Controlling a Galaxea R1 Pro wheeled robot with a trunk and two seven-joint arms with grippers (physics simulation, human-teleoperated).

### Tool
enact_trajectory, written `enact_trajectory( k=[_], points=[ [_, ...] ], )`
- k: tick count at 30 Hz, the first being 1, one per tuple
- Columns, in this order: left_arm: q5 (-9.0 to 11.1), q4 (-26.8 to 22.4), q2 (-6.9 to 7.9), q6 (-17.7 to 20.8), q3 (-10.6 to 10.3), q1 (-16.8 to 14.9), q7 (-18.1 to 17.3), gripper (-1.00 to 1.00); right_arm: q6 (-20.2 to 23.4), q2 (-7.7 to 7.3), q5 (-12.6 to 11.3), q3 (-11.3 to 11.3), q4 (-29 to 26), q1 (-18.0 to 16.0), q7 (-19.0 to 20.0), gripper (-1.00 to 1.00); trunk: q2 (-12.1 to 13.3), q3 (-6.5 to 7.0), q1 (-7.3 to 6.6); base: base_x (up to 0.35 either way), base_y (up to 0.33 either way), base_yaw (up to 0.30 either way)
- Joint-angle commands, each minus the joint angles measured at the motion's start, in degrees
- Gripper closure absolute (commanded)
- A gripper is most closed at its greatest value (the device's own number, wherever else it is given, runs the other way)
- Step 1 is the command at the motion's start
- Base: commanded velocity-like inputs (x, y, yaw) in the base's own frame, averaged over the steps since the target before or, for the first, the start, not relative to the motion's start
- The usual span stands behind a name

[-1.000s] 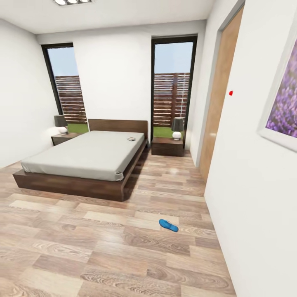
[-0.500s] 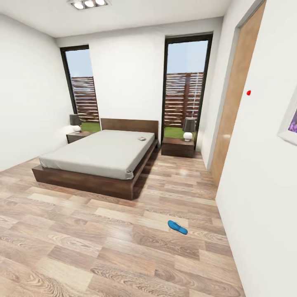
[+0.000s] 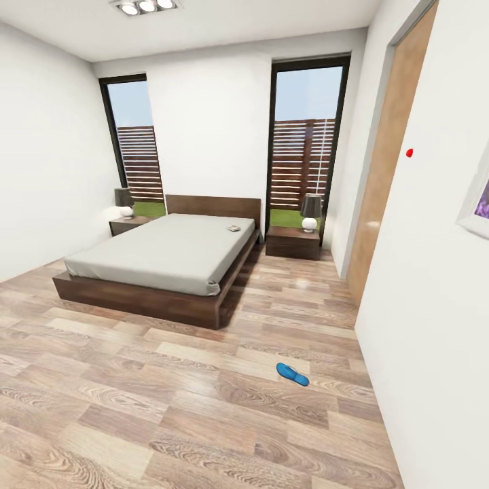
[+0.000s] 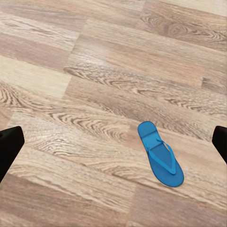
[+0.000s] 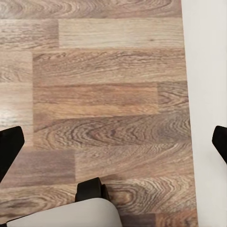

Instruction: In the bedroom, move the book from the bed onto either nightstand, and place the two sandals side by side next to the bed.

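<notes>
Nothing moved; left gripper (image 4: 113, 146) hangs spread above sandal (image 4: 160, 153).

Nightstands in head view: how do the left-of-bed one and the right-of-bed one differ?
1. The left nightstand sits against the side wall, its front partly hidden by the bed; the right nightstand shows its full front.
2. The left one appears smaller and farther off; the right one appears nearer.
3. The right one stands below the tall window; the left one stands below the other window.

Shared: both are dark brown wood, and each carries a lamp with a white base.

No readable text — anywhere
</notes>
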Motion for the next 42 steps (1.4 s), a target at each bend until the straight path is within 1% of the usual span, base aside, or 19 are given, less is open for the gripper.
enact_trajectory(
  k=[1, 22, 24, 26, 28, 29, 30, 31, 33, 34, 36, 38, 39, 40, 42],
  points=[
    [0.16, -0.01, 0.0, -0.13, 0.0, -0.01, 0.0, -1.0, -0.2, 0.01, -0.18, -0.13, 0.05, -0.04, -0.04, -1.0, -0.03, -0.05, 0.0, 0.0, 0.0, 0.0],
    [0.17, -0.28, 0.0, -0.13, 0.02, -0.01, -0.07, -1.0, -0.2, 0.0, -0.41, -0.09, 0.05, -0.04, -0.04, -1.0, -0.03, -0.05, 0.0, 0.0, 0.0, 0.0],
    [0.21, -0.76, -0.05, -0.06, 0.01, -0.01, -0.06, -1.0, -0.2, 0.0, -0.43, -0.1, 0.05, -0.04, -0.04, -1.0, -0.03, -0.05, 0.0, 0.0, 0.0, 0.0],
    [0.26, -2.38, -0.29, 0.24, 0.0, -0.01, 0.0, -1.0, -0.2, 0.0, -0.43, -0.13, 0.05, -0.04, -0.04, -1.0, -0.03, -0.05, 0.0, 0.0, 0.0, 0.0],
    [0.29, -5.34, -0.64, 1.27, 0.0, -0.01, 0.04, -1.0, -0.2, 0.0, -0.44, -0.15, 0.05, -0.04, -0.04, -1.0, -0.03, -0.05, 0.0, 0.0, 0.0, 0.0],
    [0.31, -7.82, -0.87, 3.05, 0.0, -0.03, 0.06, -1.0, -0.2, 0.0, -0.44, -0.14, 0.05, -0.04, -0.04, -1.0, -0.03, -0.05, 0.0, 0.0, 0.0, 0.0],
    [0.35, -10.89, -1.08, 6.04, 0.0, -0.05, 0.07, -1.0, -0.2, 0.0, -0.44, -0.12, 0.05, -0.04, -0.04, -1.0, -0.03, -0.05, 0.0, 0.0, 0.0, 0.0],
    [0.36, -12.7, -1.2, 8.0, 0.0, -0.06, 0.07, -1.0, -0.2, 0.0, -0.44, -0.13, 0.05, -0.04, -0.04, -1.0, -0.03, -0.05, 0.0, 0.0, 0.0, 0.0],
    [0.44, -20.76, -1.79, 18.05, 0.0, -0.3, 0.08, -1.0, -0.2, 0.0, -0.44, -0.1, 0.05, -0.04, -0.04, -1.0, -0.03, -0.05, 0.0, 0.0, 0.0, 0.0],
    [0.45, -23.05, -2.19, 21.49, 0.0, -0.49, 0.08, -1.0, -0.2, 0.0, -0.44, -0.1, 0.05, -0.04, -0.04, -1.0, -0.03, -0.05, 0.0, 0.0, 0.0, 0.0],
    [0.5, -30.61, -4.08, 33.15, -0.04, -2.0, 0.04, -1.0, -0.2, 0.0, -0.44, -0.09, 0.05, -0.04, -0.04, -1.0, -0.03, -0.05, 0.0, 0.0, 0.0, 0.0],
    [0.54, -33.41, -5.34, 38.21, -0.06, -3.54, 0.02, -1.0, -0.2, 0.0, -0.41, -0.08, 0.05, -0.04, -0.04, -1.0, -0.03, -0.05, 0.0, 0.0, 0.0, 0.0],
    [0.61, -35.11, -6.75, 43.17, -0.09, -5.79, 0.01, -1.0, -0.2, 0.0, -0.36, -0.08, 0.05, -0.04, -0.04, -1.0, -0.03, -0.05, 0.0, 0.0, 0.0, 0.0],
    [0.68, -35.9, -7.92, 47.2, -0.19, -7.93, -0.01, -1.0, -0.2, 0.0, -0.33, -0.08, 0.05, -0.04, -0.04, -1.0, -0.03, -0.05, 0.0, 0.0, 0.0, 0.0],
    [0.78, -35.36, -8.87, 50.21, -0.41, -10.02, 0.01, -1.0, -0.2, 0.0, -0.32, -0.08, 0.05, -0.04, -0.04, -1.0, -0.03, -0.05, 0.0, 0.0, 0.0, 0.0]
  ],
)
